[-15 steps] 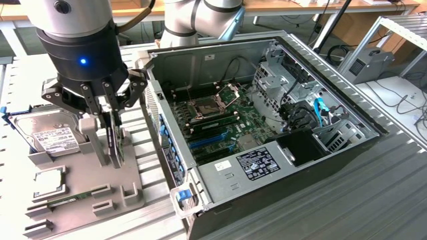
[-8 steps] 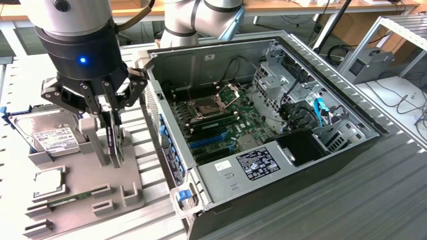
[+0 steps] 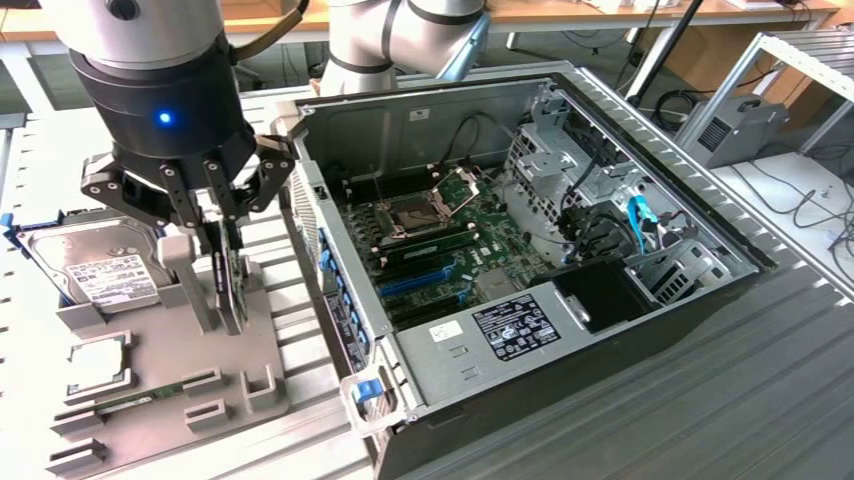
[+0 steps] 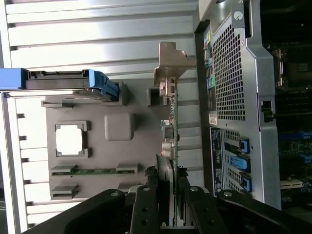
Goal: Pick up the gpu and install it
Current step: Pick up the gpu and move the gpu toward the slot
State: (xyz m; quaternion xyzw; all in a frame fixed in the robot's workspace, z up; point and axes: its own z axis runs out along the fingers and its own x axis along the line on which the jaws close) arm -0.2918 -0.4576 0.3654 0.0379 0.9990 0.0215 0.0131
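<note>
On the table (image 3: pixel 747 400), the holder tray (image 3: pixel 174 350) is sitting at the exterior view's left, and the open computer case (image 3: pixel 561 400) is lying just beside it at the right. In the tray, the hard drive (image 3: pixel 100 270) is resting at the far end, with the processor chip (image 3: pixel 96 362) and then the memory stick (image 3: pixel 134 402) lying nearer the camera. The gpu (image 4: pixel 171 105) is standing on edge along the tray's side nearest the case. The gripper (image 3: pixel 222 290) is straddling it from above, one finger pressing on each face. Inside the case, the power supply (image 3: pixel 514 325) is sitting in front of the motherboard (image 3: pixel 441 235).
</note>
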